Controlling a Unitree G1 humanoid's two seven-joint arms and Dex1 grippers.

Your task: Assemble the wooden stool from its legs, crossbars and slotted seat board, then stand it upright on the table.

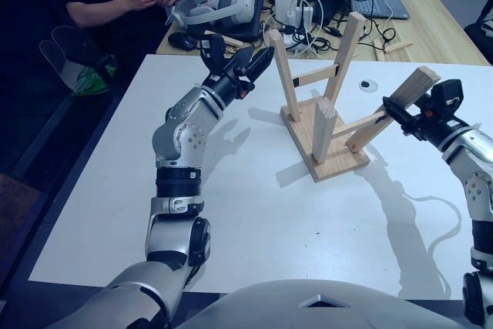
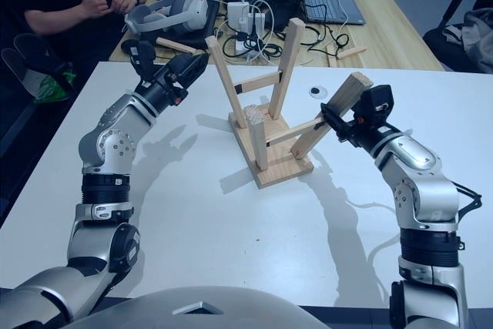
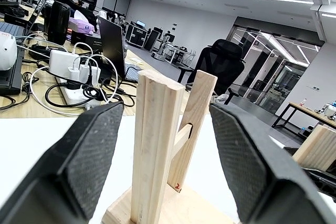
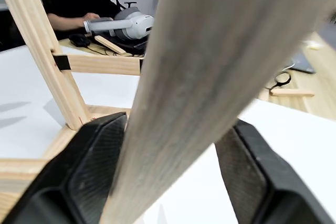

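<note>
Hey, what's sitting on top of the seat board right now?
Three legs stand up from the seat board, two joined by a crossbar. A fourth leg, clamped in the right gripper, leans toward its corner. Whether its end sits in a slot is hidden.

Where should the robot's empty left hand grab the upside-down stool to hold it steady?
Probably the upright leg nearest the open left gripper, above its crossbar, coming in from the robot's left. It is a slim post, narrower than the opening; the seat board lies flat and wide.
</note>
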